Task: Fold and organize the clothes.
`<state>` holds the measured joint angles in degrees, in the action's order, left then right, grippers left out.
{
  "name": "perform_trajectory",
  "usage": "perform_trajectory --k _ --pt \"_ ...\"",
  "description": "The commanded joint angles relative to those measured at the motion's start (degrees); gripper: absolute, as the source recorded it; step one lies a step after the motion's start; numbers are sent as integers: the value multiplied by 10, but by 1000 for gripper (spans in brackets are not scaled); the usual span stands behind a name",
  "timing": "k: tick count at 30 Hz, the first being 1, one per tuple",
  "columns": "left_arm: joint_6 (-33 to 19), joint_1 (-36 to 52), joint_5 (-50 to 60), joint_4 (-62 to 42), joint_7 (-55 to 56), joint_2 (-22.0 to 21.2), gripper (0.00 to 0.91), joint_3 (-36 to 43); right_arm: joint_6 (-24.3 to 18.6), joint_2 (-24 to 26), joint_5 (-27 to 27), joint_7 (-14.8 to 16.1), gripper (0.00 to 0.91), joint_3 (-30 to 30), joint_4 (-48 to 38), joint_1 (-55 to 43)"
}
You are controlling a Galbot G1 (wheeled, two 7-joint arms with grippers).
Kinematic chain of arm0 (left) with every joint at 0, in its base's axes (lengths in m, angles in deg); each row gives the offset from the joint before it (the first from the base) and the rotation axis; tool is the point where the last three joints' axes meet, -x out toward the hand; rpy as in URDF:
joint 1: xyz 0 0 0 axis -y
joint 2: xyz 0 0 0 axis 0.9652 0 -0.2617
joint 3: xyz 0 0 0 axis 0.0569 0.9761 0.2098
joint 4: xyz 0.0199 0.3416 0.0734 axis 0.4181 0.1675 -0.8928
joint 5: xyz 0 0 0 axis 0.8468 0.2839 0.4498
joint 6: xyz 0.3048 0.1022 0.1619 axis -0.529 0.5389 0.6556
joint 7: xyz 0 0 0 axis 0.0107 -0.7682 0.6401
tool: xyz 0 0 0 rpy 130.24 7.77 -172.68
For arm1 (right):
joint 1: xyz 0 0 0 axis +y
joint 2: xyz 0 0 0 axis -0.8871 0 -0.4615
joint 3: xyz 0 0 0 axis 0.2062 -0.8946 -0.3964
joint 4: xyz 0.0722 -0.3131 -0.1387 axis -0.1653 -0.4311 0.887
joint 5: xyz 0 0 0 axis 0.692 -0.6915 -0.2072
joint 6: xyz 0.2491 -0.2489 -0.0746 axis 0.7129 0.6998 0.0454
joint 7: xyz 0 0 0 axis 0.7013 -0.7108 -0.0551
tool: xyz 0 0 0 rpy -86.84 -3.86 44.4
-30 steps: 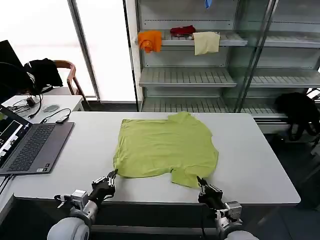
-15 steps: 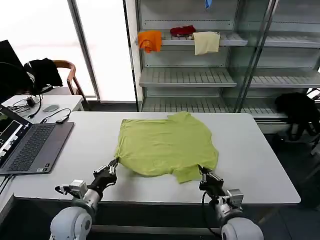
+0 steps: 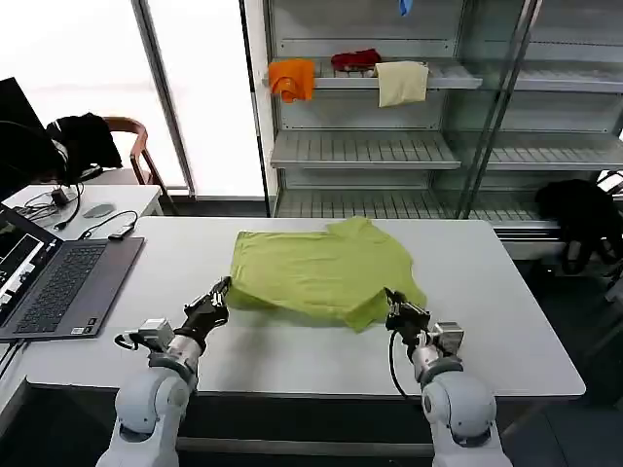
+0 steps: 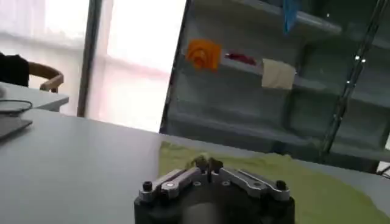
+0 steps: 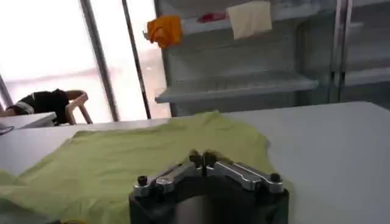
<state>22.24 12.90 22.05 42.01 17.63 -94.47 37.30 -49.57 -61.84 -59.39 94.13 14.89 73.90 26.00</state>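
1. The lime-green T-shirt [image 3: 323,275] lay on the white counter [image 3: 506,311], roughly in its middle, with its far part spread flat and its near edge lifted and doubled back over itself.
2. The left tool [image 3: 221,292] was at the shirt's near left corner, its fingers closed together on the cloth there and holding that corner well above the counter.
3. The right tool [image 3: 391,304] was at the shirt's near right corner, beside the short sleeve, likewise pinched tight on the fabric and holding it raised.
4. In the left wrist view the left tool [image 4: 208,163] had its fingertips pressed together with a bit of green cloth between them, and the T-shirt [image 4: 317,189] stretched away across the counter [image 4: 67,164] beyond.
5. In the right wrist view the right tool [image 5: 202,159] showed the same closed pinch, with the T-shirt [image 5: 140,158] spread ahead of it and the bare counter [image 5: 341,146] to one side.
6. An open grey laptop [image 3: 58,282] sat on the counter's left end, well apart from the shirt.
7. Behind the counter stood a metal shelf unit [image 3: 389,151]; on its upper shelf lay an orange cloth [image 3: 292,78], a red cloth [image 3: 355,60] and a cream cloth [image 3: 401,83].
8. A chair [image 3: 131,146] draped with a black garment [image 3: 83,136] stood at the far left, by a second small counter.
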Motion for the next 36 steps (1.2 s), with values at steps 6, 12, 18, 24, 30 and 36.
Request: perform_trajectory --k 6,12,18,24,30,36 --pt "-10 56 8 -93 4 -3 0 7 4 -3 -7 0 0 -3 -114 -113" --pt "-9 59 19 -109 4 -7 10 11 0 -4 -30 9 0 -7 -142 -124" --pt "-10 59 24 -111 2 -6 10 11 -3 -5 -43 11 0 -7 -152 -128" --pt "-9 64 30 -117 8 -7 121 10 -7 -6 -47 11 907 -5 -156 -130" --pt "-11 70 36 -121 11 -6 907 9 -12 -10 -51 -1 907 -6 -163 -136" --pt "-13 74 35 -114 11 -4 907 7 -38 -17 -43 -22 907 -2 -187 -155"
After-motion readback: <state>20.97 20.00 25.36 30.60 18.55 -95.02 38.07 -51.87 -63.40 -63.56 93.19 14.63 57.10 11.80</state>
